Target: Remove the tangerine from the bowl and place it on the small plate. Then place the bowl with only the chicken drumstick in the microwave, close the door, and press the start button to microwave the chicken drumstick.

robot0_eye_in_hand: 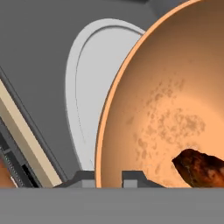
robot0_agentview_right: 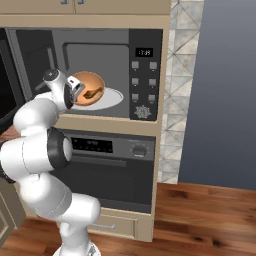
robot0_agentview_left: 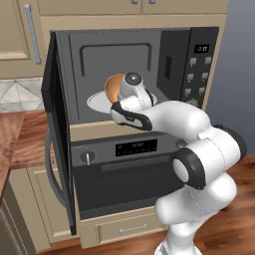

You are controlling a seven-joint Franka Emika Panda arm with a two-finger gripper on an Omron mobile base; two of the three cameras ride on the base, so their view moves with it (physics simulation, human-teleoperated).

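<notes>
- Bowl (robot0_agentview_right: 86, 89), orange, sits inside the open microwave (robot0_agentview_right: 85, 72), upper centre of right base view; it's over the white turntable plate (robot0_agentview_right: 114, 98) and tipped so its inside faces the camera.
- Chicken drumstick (robot0_agentview_right: 91, 93) lies in the bowl, dark brown; in hand view it's at lower right (robot0_eye_in_hand: 202, 168) against the bowl's inner wall (robot0_eye_in_hand: 166, 105).
- Gripper (robot0_eye_in_hand: 108, 178) is at the bowl's rim: in hand view one dark fingertip sits just outside the rim, the other just inside, so it's clamped on the bowl edge.
- In left base view the bowl (robot0_agentview_left: 113, 85) peeks out behind the wrist, centre of frame, w/ the gripper (robot0_agentview_left: 118, 97) reaching into the cavity.
- Turntable plate (robot0_eye_in_hand: 87, 87) fills upper left of hand view, pale grey-white, beside the bowl.
- Microwave door (robot0_agentview_left: 59, 124) stands swung wide open at left of left base view.
- Control panel (robot0_agentview_right: 144, 75) w/ lit display and buttons is right of the cavity.
- Oven (robot0_agentview_right: 107, 165) w/ knob sits below the microwave; wood floor (robot0_agentview_right: 200, 220) at lower right.
</notes>
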